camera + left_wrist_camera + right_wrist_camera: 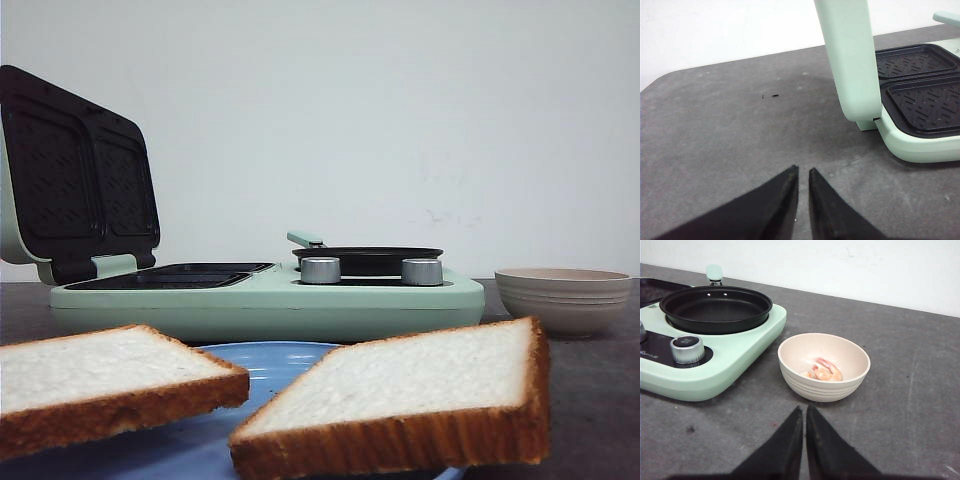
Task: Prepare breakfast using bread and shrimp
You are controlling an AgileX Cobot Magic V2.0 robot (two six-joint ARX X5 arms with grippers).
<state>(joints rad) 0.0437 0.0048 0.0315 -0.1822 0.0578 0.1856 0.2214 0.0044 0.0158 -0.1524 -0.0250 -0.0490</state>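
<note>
Two square slices of white sandwich bread with golden-brown crusts [400, 395] lie on a blue plate [270, 365] in front of the mint-green breakfast maker [270, 300], whose lid [75, 180] stands open over dark grill plates [920, 85]. A black frying pan [715, 307] sits on the maker's right side, and just beside it a cream ribbed bowl [824, 385] holds what looks like pink shrimp [822, 371]. The left gripper [803, 172] and the right gripper [804, 412] hang above the grey table [730, 125], fingertips nearly together, holding nothing.

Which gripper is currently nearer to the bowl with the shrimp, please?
Right. The right gripper sits just before the bowl; the left gripper is by the sandwich maker's lid.
</note>
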